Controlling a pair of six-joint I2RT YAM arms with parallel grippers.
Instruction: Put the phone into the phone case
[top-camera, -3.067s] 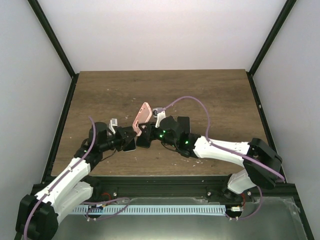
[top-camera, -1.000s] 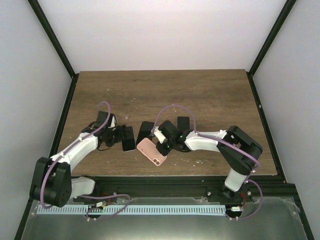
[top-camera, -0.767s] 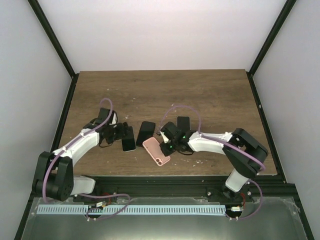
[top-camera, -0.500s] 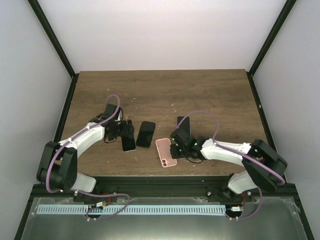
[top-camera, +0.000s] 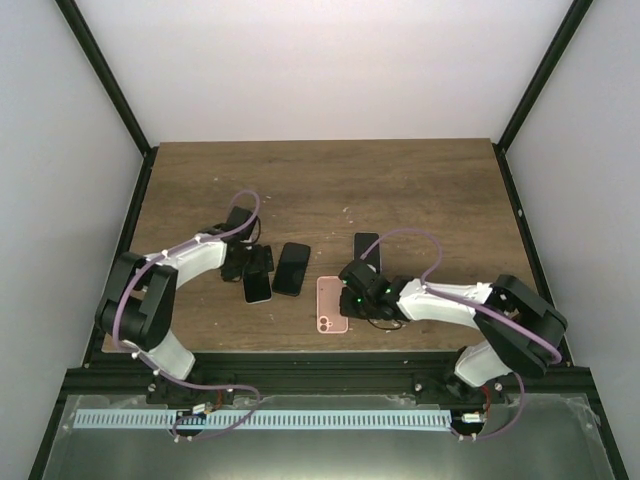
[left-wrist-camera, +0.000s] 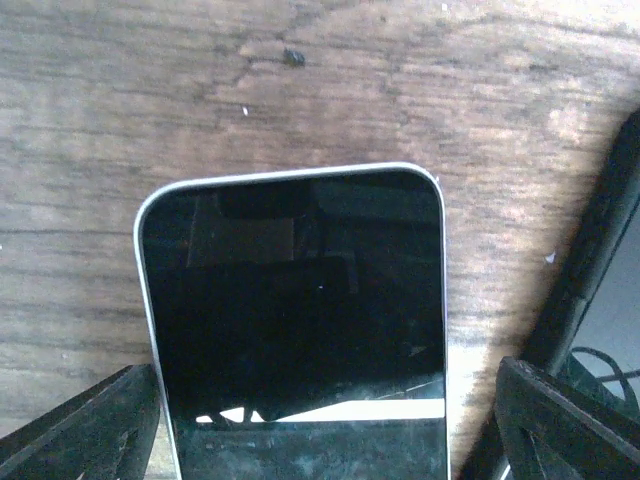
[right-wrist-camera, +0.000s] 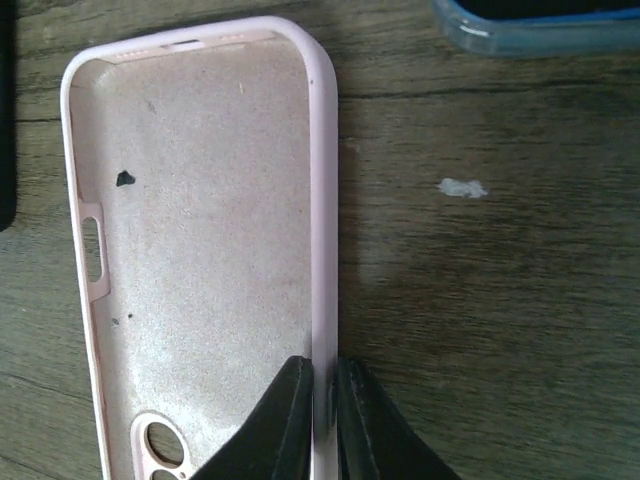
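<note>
Nearest, the pink case (right-wrist-camera: 200, 250) is laid open side up on the table, its long wall pinched by the clenched right gripper (right-wrist-camera: 322, 400). Just beyond, the white-rimmed phone (left-wrist-camera: 295, 300) is straddled, face up, by the released left gripper (left-wrist-camera: 325, 400). The phone is best gripped squarely across its long edges before being lifted. Farther off, the wooden table (top-camera: 420, 180) is enclosed by white walls (top-camera: 320, 60).

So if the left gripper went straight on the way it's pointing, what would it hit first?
Probably the white-edged phone, lying screen-up right between the open fingers of the left gripper; how far off is hard to judge.
</note>
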